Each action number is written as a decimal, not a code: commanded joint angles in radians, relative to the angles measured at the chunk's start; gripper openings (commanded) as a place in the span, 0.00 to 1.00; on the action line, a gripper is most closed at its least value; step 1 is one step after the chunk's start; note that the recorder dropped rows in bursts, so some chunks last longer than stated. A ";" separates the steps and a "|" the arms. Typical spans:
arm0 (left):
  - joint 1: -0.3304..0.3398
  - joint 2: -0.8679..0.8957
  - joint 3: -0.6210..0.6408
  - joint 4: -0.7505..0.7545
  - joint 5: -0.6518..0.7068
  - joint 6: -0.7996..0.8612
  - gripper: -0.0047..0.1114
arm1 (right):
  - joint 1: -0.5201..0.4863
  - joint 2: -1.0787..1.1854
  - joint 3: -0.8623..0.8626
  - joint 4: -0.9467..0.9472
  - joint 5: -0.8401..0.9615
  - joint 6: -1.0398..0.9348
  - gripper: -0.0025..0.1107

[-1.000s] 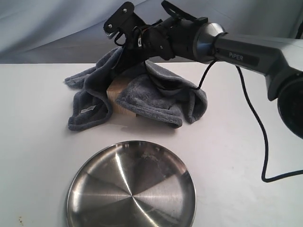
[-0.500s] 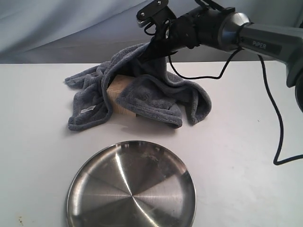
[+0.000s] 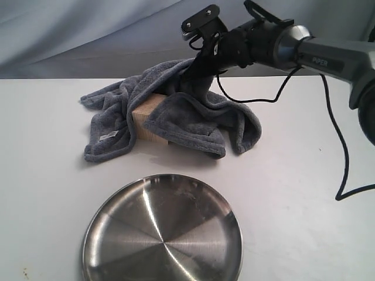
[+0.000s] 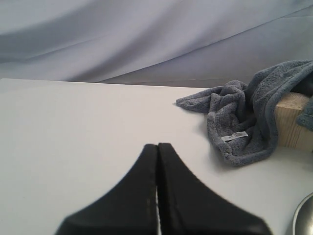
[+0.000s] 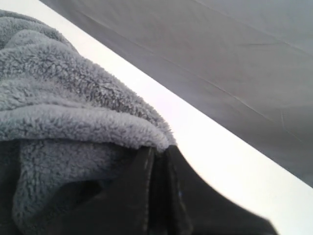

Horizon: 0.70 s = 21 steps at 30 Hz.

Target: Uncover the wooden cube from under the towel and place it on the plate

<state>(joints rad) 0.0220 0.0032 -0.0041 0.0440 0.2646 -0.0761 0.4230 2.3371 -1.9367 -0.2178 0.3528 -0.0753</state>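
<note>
White lettering, "PiPER", runs along the grey right arm (image 3: 321,61) in the exterior view. The towel's small white tag (image 3: 106,136) is too small to read. The right end effector (image 3: 192,69) pinches a raised peak of the towel (image 3: 193,117) at the heap's 12 o'clock. The wooden cube (image 3: 146,122) sits on the worktop (image 3: 293,193), one corner and two faces bared, with cloth over its top and 3 o'clock side. The plate (image 3: 99,234) lies at the cube's 6 o'clock, clear of the towel's hem, with a bare strip of worktop between. Wide bare worktop spreads at 3 and 9 o'clock, and a black cable (image 3: 328,129) hangs at 3 o'clock.

Left wrist view: the left end effector (image 4: 157,191) has its fingers pressed together on nothing, over bare worktop (image 4: 73,137), well apart from the towel (image 4: 244,117). The tag (image 4: 234,137) is unreadable. One grained cube face (image 4: 293,122) shows beside the fold, and a sliver of plate rim (image 4: 305,220) is near.

Right wrist view: the right end effector (image 5: 156,196) is clamped on a fluffy towel (image 5: 63,98) fold. Beyond it the worktop (image 5: 215,156) edge meets a grey backdrop (image 5: 220,58).
</note>
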 commanded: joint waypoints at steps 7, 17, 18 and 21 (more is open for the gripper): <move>0.001 -0.003 0.004 -0.008 -0.002 0.003 0.04 | -0.003 0.066 -0.008 0.013 -0.047 0.000 0.02; 0.001 -0.003 0.004 -0.008 -0.002 0.003 0.04 | -0.003 0.149 -0.008 0.062 0.115 -0.127 0.02; 0.001 -0.003 0.004 -0.008 -0.002 0.003 0.04 | -0.003 0.161 -0.008 0.083 0.148 -0.157 0.02; 0.001 -0.003 0.004 -0.008 -0.002 0.003 0.04 | -0.003 0.172 -0.008 0.148 0.192 -0.213 0.02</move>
<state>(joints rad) 0.0220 0.0032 -0.0041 0.0440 0.2646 -0.0757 0.4230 2.4953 -1.9428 -0.1254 0.4618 -0.2271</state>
